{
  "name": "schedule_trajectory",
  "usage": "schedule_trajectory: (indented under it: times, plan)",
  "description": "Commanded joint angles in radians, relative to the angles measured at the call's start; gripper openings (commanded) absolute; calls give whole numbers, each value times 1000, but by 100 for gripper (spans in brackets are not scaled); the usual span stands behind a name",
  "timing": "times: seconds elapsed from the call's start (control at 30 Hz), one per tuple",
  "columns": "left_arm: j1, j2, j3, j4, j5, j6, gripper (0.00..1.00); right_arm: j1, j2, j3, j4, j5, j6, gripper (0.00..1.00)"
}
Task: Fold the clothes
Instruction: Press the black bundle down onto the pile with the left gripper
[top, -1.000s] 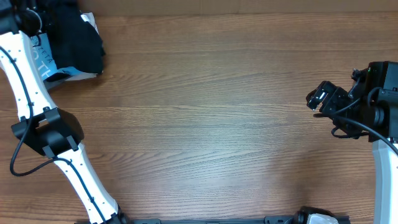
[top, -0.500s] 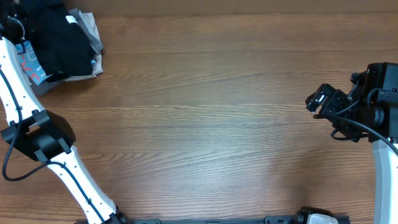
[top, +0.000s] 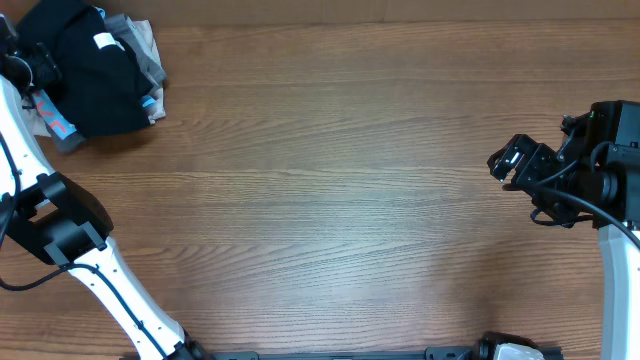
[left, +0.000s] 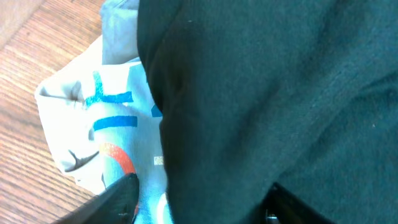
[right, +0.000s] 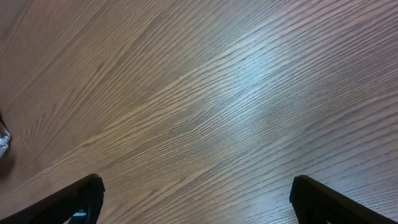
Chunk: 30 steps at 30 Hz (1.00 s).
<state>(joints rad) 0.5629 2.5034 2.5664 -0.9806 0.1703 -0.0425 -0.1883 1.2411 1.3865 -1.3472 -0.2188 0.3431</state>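
Note:
The clothes, a plain black garment (top: 92, 82) with a small white label (top: 105, 42), lie bunched at the table's far left corner on top of other garments. My left gripper (top: 36, 66) is at the garment's left edge. In the left wrist view the black fabric (left: 280, 93) fills most of the frame, and my left gripper (left: 202, 208) is open with that cloth lying between its spread fingers (left: 121, 196). My right gripper (top: 512, 160) hovers open at the right side, over bare wood (right: 205, 124), with nothing between its fingers (right: 84, 198).
A light blue tee with blue and red lettering (left: 106, 130) lies under the black garment, poking out at its left (top: 52, 118). Grey and beige garments (top: 148, 52) stick out at the pile's right. The table's far edge runs just behind the pile.
The left arm swung left, leaving the black garment in the corner. Its jaws, shut on the cloth before, have now parted. The right arm stayed still.

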Motion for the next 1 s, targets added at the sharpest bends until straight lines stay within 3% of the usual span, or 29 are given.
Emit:
schedule_trajectory:
  times: [0.0, 0.2, 0.4, 0.57, 0.63, 0.83, 0.97]
  plan:
    - [7, -69, 3, -10, -79, -69, 53, -4, 0, 22, 2, -8, -4, 100]
    - [6, -171, 3, -4, -159, -145, 65, -4, 0, 22, 3, -8, -12, 100]
    - [-4, -198, 3, 14, -84, -244, 64, -4, 0, 22, 3, -8, -12, 100]
    - [-28, -172, 1, 55, -46, -254, 64, -4, 0, 22, 3, -8, -11, 100]
    - [-43, -153, 1, 76, -47, -253, 59, -4, 0, 22, 2, -8, -11, 100]
    - [-74, -60, 1, 151, -47, -253, 33, -4, 0, 22, 2, -12, -11, 100]
    - [-81, 27, 1, 199, -59, -240, 32, -3, 0, 22, 2, -42, -11, 100]
